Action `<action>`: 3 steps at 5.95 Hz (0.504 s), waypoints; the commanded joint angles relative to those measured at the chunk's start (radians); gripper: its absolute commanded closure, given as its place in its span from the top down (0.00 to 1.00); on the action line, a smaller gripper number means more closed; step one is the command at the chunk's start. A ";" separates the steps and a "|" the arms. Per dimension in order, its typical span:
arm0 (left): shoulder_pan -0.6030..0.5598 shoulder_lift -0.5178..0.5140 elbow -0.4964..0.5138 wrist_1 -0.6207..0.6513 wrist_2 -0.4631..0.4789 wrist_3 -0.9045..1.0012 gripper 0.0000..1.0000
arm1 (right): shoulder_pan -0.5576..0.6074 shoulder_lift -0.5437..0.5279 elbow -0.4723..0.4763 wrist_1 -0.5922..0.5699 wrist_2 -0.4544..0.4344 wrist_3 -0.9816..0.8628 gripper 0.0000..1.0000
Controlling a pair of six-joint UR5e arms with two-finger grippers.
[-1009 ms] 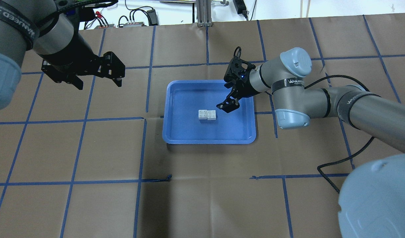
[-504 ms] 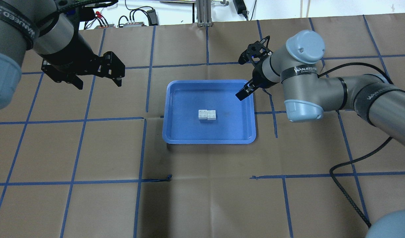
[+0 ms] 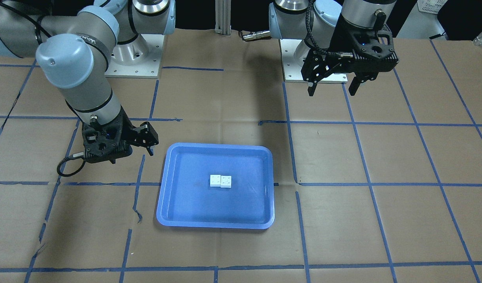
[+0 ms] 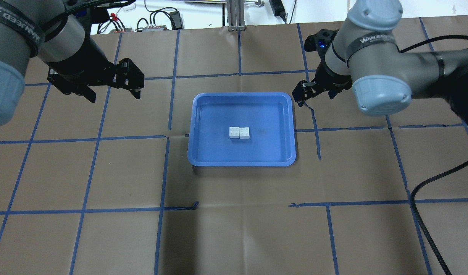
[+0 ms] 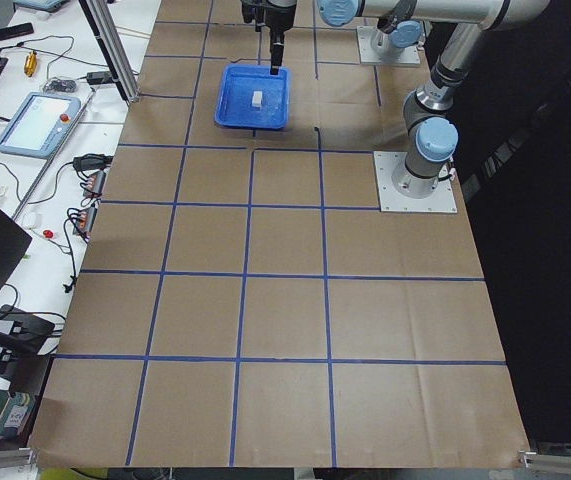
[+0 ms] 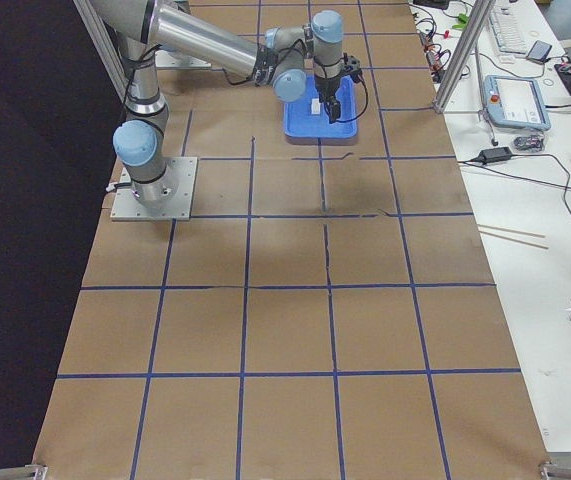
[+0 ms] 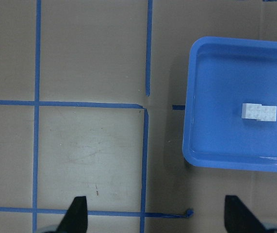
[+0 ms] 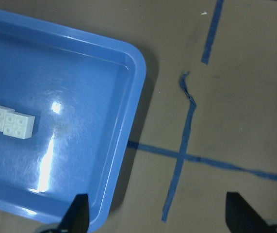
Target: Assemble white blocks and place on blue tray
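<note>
The two white blocks sit joined side by side, studs up, in the middle of the blue tray. They also show in the front view and in both wrist views. My right gripper is open and empty, above the table just off the tray's right side; its wrist view shows the tray's rim below and to the left. My left gripper is open and empty, high over the table well to the left of the tray.
Brown paper with a grid of blue tape lines covers the table. The right arm's black cable trails over the table's right side. Cables and electronics lie beyond the far edge. The arm bases stand at the robot's side.
My right gripper has drawn back from above the tray, near the blocks, to beyond its right side. The blocks and my left arm have not moved.
</note>
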 commanded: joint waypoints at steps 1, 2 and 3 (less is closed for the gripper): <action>0.000 0.001 0.000 0.001 0.000 0.001 0.99 | 0.000 -0.061 -0.120 0.260 -0.032 0.246 1.00; 0.000 0.002 0.000 0.001 0.000 0.001 0.99 | 0.000 -0.096 -0.156 0.311 -0.026 0.247 1.00; 0.000 0.002 0.000 0.001 0.000 0.001 0.99 | 0.000 -0.112 -0.197 0.400 -0.027 0.253 1.00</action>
